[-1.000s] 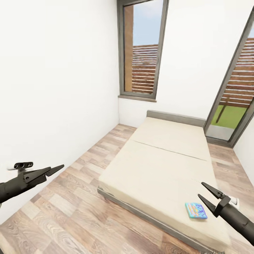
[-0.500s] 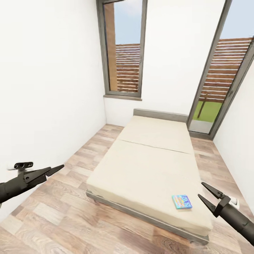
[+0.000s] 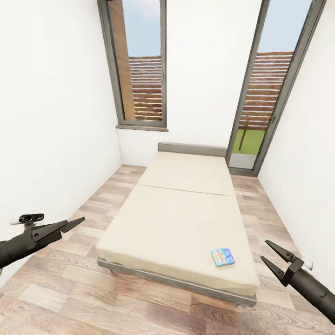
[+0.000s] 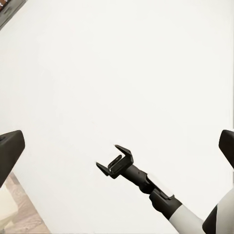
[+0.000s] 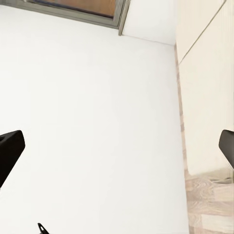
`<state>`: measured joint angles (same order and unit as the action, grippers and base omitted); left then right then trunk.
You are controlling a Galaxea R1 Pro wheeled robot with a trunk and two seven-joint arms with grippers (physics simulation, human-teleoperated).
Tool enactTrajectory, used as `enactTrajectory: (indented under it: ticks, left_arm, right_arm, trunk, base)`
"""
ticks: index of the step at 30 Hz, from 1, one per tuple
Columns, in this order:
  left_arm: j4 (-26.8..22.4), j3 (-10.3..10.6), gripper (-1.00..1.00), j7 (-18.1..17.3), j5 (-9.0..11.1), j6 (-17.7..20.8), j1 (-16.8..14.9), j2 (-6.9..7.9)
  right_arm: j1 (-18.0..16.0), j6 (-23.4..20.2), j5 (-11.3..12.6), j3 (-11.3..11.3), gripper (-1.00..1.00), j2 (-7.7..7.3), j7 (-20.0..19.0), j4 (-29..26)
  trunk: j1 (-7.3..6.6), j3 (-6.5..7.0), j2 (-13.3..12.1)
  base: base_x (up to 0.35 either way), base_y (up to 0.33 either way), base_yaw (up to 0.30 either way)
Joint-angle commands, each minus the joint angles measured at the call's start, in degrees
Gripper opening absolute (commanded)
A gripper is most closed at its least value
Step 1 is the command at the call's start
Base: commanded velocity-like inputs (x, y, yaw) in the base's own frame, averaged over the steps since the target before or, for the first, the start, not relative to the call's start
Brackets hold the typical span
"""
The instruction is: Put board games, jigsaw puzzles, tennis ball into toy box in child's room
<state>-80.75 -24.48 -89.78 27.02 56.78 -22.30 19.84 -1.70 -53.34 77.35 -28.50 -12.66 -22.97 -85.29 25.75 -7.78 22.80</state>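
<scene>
A small flat colourful box (image 3: pixel 223 257), blue-edged with a busy multicolour print, lies flat on the bed (image 3: pixel 181 209) close to the near right corner of the cream mattress; it looks nearly square, its edges turned slightly off the mattress edges, so no clear long axis can be told. The bed runs lengthwise away from the camera, its grey headboard against the far white wall between a tall window (image 3: pixel 139 70) and a glazed door (image 3: pixel 265 93). Wood plank floor (image 3: pixel 70 288) lies on both sides. The left gripper (image 3: pixel 70 225) hangs over the floor by the left wall, its 2 fingers spread and empty. The right gripper (image 3: pixel 274 258) hangs off the bed's near right corner, fingers likewise parted, gripping nothing.
</scene>
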Motion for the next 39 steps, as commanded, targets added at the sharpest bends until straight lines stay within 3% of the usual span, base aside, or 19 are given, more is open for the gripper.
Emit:
enactTrajectory:
  ticks: [1,39]
  left_arm:
    - [-0.03,-0.01,1.0,-0.22,-0.03,0.61,-0.02,0.02]
    - [-0.03,0.05,1.0,-0.22,-0.08,0.43,-0.02,0.02]
  right_arm:
    - [-0.07,-0.27,-0.3,-0.1,1.0,0.01,-0.32,0.02]
    - [-0.06,-0.27,-0.36,-0.06,1.0,0.01,-0.3,0.03]
  trunk:
    - [0.03,-0.14,0.12]
    - [0.03,-0.62,0.12]
  base:
    - [0.0,0.0,-0.271]
    - [0.065,0.021,-0.273]
